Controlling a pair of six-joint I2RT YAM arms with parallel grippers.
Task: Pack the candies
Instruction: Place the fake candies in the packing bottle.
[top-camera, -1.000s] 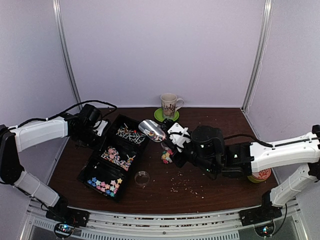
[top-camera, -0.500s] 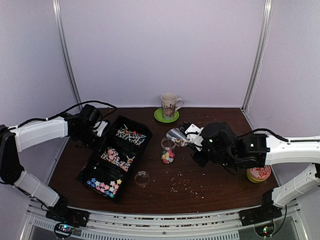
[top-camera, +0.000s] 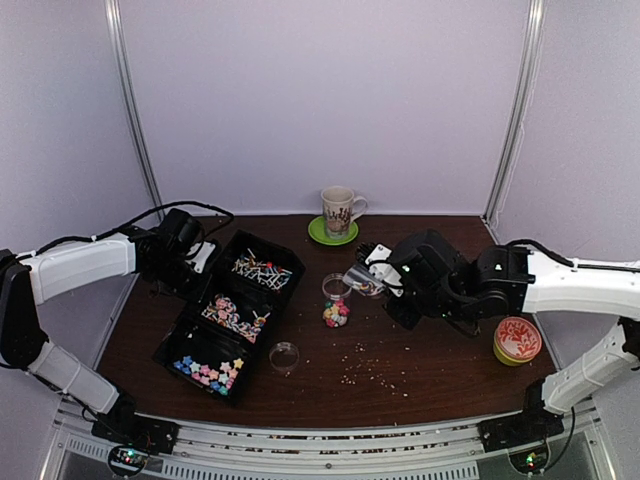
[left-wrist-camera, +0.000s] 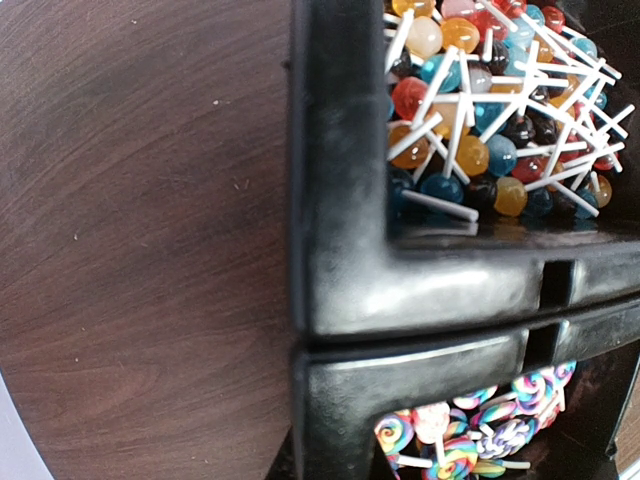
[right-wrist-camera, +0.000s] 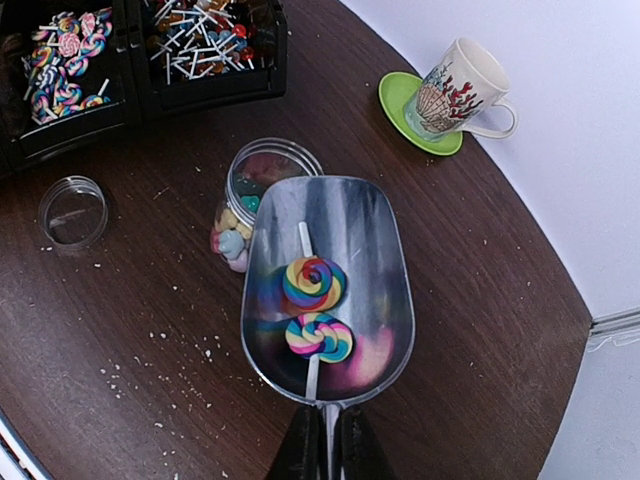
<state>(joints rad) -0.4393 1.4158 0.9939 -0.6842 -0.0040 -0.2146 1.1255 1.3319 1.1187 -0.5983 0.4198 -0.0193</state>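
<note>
Candies (right-wrist-camera: 232, 235) are piled partway up the jar (right-wrist-camera: 272, 163), two lollipops (right-wrist-camera: 312, 285) are held just beside its mouth in a scoop (right-wrist-camera: 345, 210) clamped by the right end effector (right-wrist-camera: 325, 448), many are left in the tray (left-wrist-camera: 340, 150) beside the jar, and the left end effector is nearly closed at the tray's edge.

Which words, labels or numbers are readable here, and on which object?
None is readable.
The mug bears only a drawing, no letters.
The round tin has an orange pattern, too small to show any writing.
The tray and scoop are unmarked.
</note>
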